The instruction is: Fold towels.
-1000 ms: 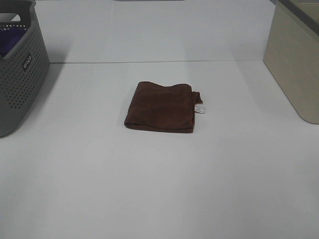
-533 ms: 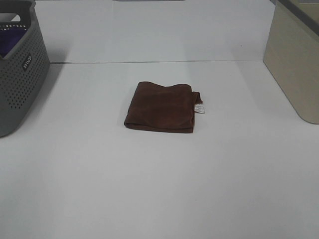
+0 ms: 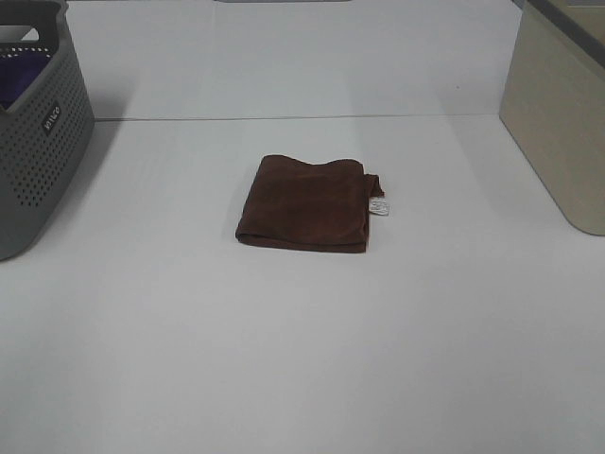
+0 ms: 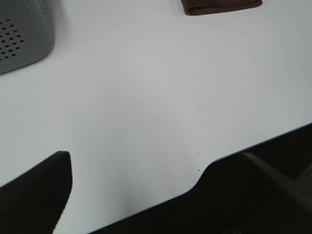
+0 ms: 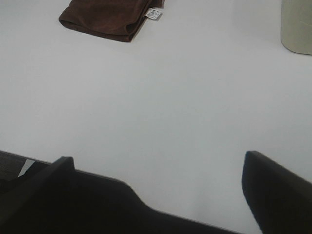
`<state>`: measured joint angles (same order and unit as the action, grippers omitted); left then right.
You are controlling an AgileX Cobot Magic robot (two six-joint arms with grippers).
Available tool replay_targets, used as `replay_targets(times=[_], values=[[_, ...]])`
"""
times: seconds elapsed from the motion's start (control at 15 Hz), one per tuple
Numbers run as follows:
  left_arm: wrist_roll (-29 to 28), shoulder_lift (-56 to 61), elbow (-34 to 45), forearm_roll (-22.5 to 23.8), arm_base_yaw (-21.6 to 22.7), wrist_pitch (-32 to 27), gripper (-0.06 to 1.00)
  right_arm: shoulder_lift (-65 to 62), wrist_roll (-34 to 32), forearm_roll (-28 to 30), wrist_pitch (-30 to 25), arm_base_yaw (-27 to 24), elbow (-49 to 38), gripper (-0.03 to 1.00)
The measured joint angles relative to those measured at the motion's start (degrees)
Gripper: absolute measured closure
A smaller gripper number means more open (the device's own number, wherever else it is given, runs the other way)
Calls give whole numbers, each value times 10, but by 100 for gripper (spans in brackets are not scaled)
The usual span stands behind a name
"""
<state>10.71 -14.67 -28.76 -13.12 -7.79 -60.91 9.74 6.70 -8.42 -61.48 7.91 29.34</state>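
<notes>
**Folded towel on the table, arms held back**

Lying near the middle of the white table [image 3: 302, 359], the towel [image 3: 304, 202] is a dark reddish-brown terry cloth already doubled into a compact, roughly square pad. Its small white tag [image 3: 378, 205] sticks out at the edge nearest the beige bin [image 3: 558, 123]; a gray perforated basket [image 3: 38, 142] stands well apart on the other side, with something purple inside.

Neither arm appears in the high view. The left gripper [image 4: 146, 204] shows in its wrist view only as dark finger shapes at the table's near edge, spread apart and holding nothing, with the towel far off. The right gripper [image 5: 161, 195] looks the same: fingers set wide, bare table between them, nothing held, the towel well clear of it.

Handling, as a judgement: the cloth looks thin, soft and light, with no stiffness, so it will sag and drape wherever it is lifted. The pile should give a fair grip, but on the smooth table the whole stack may slide rather than lift if pushed sideways. The layers could slip open if only the top one is pinched. Best hold would be at a corner or along the rounded fold edge nearest the camera, taking all layers together. Pinching the tag alone would not carry it well.
</notes>
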Motion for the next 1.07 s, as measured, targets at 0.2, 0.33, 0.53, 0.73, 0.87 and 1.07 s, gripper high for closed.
replay_targets(times=[0.2, 0.33, 0.53, 0.73, 0.87, 1.07], values=[[0, 0, 0, 0, 0, 0, 10, 0, 0, -1, 0, 0, 0, 10], [0, 0, 0, 0, 0, 0, 10, 0, 0, -1, 0, 0, 0, 10], [0, 0, 0, 0, 0, 0, 10, 0, 0, -1, 0, 0, 0, 10], [0, 0, 0, 0, 0, 1, 10, 0, -1, -1, 0, 0, 0, 10], [0, 0, 0, 0, 13, 1, 10, 0, -1, -1, 0, 0, 0, 10], [0, 1, 0, 0, 77, 1, 10, -5, -1, 9, 1, 0, 0, 10]])
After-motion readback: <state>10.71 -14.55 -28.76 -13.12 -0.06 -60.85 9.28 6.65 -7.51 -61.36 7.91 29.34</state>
